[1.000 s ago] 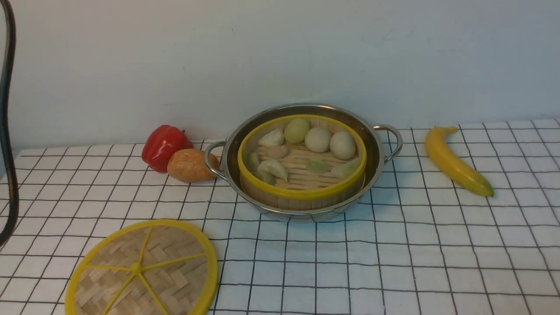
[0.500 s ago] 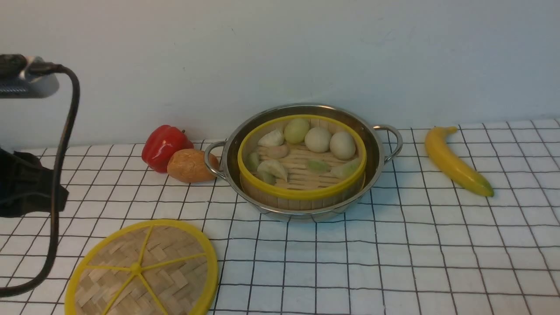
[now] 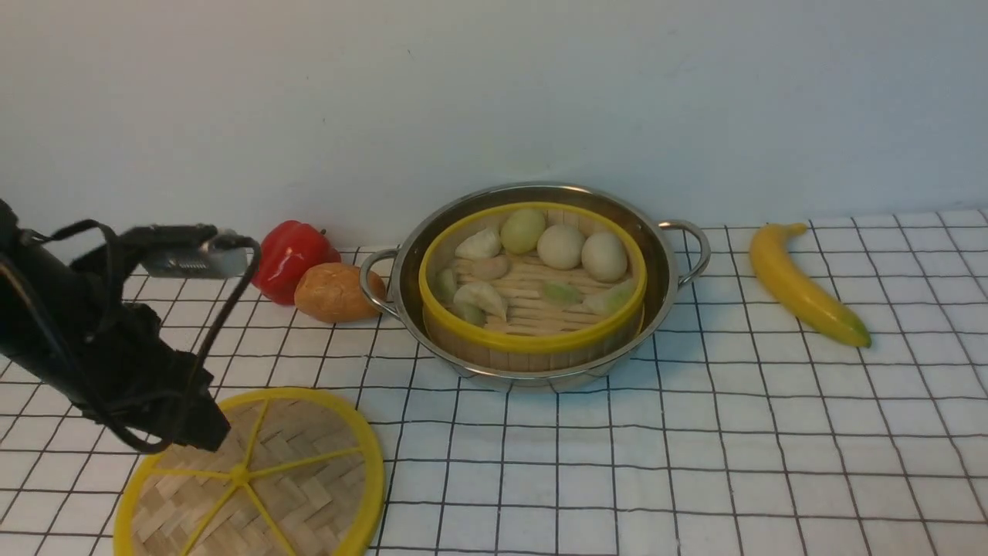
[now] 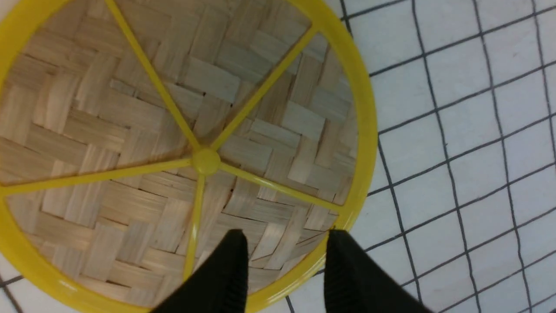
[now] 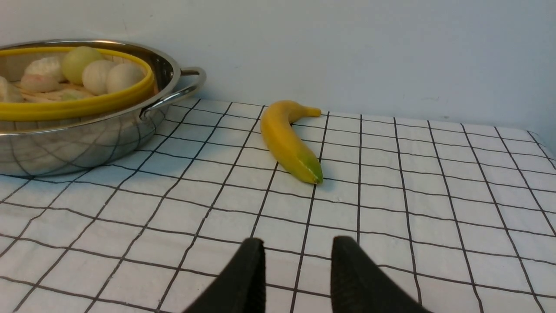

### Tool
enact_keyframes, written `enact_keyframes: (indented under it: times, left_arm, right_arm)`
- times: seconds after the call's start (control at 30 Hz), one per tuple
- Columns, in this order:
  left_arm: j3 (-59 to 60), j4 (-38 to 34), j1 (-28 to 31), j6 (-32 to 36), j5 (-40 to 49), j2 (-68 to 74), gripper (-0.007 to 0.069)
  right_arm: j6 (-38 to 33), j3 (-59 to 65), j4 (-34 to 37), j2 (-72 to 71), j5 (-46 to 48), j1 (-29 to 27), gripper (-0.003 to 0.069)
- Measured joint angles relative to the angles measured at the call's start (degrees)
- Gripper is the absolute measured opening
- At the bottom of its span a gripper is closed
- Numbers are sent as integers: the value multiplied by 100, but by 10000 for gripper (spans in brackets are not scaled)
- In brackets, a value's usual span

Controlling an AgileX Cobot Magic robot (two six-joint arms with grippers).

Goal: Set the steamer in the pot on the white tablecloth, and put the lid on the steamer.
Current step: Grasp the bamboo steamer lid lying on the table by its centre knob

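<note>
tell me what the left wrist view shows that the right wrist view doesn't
Only the left wrist view shows the lid, lying flat, with the left pincer open by its yellow rim. Only the right wrist view shows the pot with the steamer sitting inside it, the banana lying apart from the pot, the wall behind, and the right pincer, open and empty. Both show the white tablecloth with its black grid.
</note>
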Motion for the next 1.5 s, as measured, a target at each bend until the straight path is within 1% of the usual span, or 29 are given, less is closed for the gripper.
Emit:
enact_keyframes:
  times: [0.17, 0.3, 0.4, 0.47, 0.5, 0.6, 0.63, 0.67, 0.7, 0.73, 0.8, 0.9, 1.13, 1.33, 1.5]
  left_arm:
    - [0, 76, 0, -5, -7, 411, 243]
    - [0, 94, -35, -79, -282, 540, 243]
    - [0, 317, -154, -224, -454, 569, 252]
    - [0, 665, -414, -476, -619, 571, 265]
    - [0, 696, -444, -503, -635, 571, 265]
    - [0, 1550, -1092, -1275, -1031, 582, 274]
    - [0, 1595, -1122, -1382, -1049, 588, 274]
    - [0, 1899, -1279, -1704, -1161, 588, 274]
    - [0, 1974, -1340, -1807, -1207, 588, 274]
    - [0, 2170, -1425, -2112, -1279, 595, 274]
    - [0, 2365, -1469, -2447, -1338, 599, 274]
    - [6, 2360, -1469, -2664, -1340, 599, 274]
    - [290, 1993, -1469, -2814, -1357, 601, 274]
    - [438, 2183, -1469, -2995, -1430, 605, 274]
    - [444, 2222, -1469, -3037, -1906, 605, 274]
  right_arm:
    - [0, 0, 0, 0, -9, 0, 240]
    - [0, 0, 0, 0, -20, 0, 240]
    - [0, 0, 0, 0, -28, 0, 240]
    - [0, 0, 0, 0, -29, 0, 240]
    - [0, 0, 0, 0, -29, 0, 240]
    - [0, 0, 0, 0, -40, 0, 240]
    - [0, 0, 0, 0, -42, 0, 240]
    - [0, 0, 0, 0, -42, 0, 240]
    - [0, 0, 0, 0, -42, 0, 240]
    - [0, 0, 0, 0, -42, 0, 240]
    - [0, 0, 0, 0, -42, 0, 240]
    - [0, 0, 0, 0, -42, 0, 240]
    - [0, 0, 0, 0, -47, 0, 240]
    - [0, 0, 0, 0, -47, 0, 240]
    - [0, 0, 0, 0, -47, 0, 240]
